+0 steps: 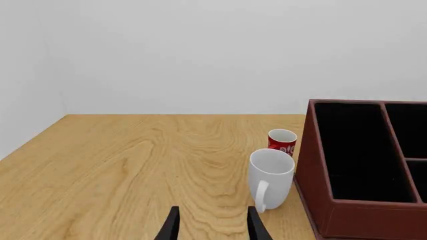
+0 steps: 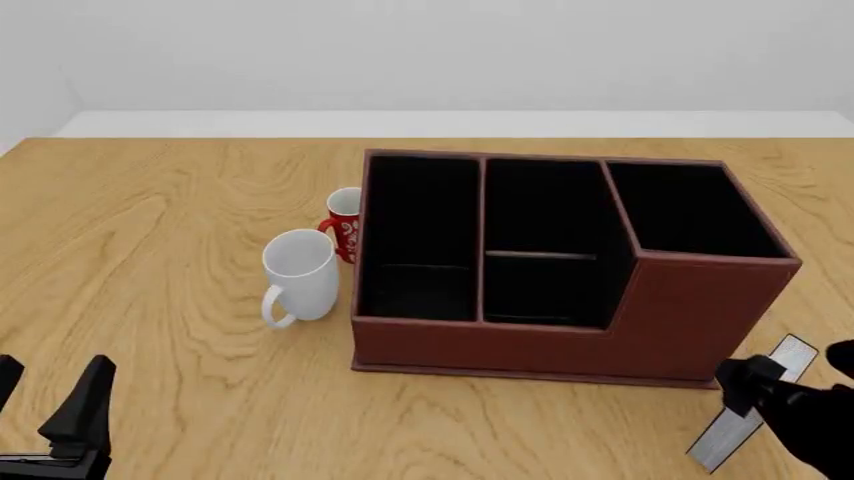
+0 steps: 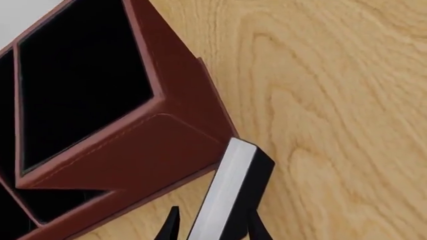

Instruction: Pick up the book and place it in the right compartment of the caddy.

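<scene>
A pale wooden table (image 2: 174,200) fills the scene, seen from above and behind two robot arms. At its centre stands a large reddish-brown leather-look caddy (image 2: 561,345) with a black lining, divided into several sections. Its right compartment (image 2: 687,210), the tallest, roughly square and deep, has raised walls and holds nothing visible.

Just left of the caddy stands a plain white ceramic mug (image 2: 302,274), upright, its handle toward the near side. Behind it, a little farther away, is a small red mug (image 2: 343,222) with white lettering, close beside the caddy's left wall.

At the near right corner of the caddy, the right gripper (image 3: 211,231) has its open fingers around a thin black hardback book (image 3: 230,192) with pale grey-white page edges. The book sits between the two dark fingers, tilted, its far end just beside the caddy's near right corner, outside the box. Whether it touches the table cannot be told.

The left gripper (image 1: 211,226) hovers low at the near left of the table, well apart from the mugs, its two dark fingers spread narrowly with bare table between them
</scene>
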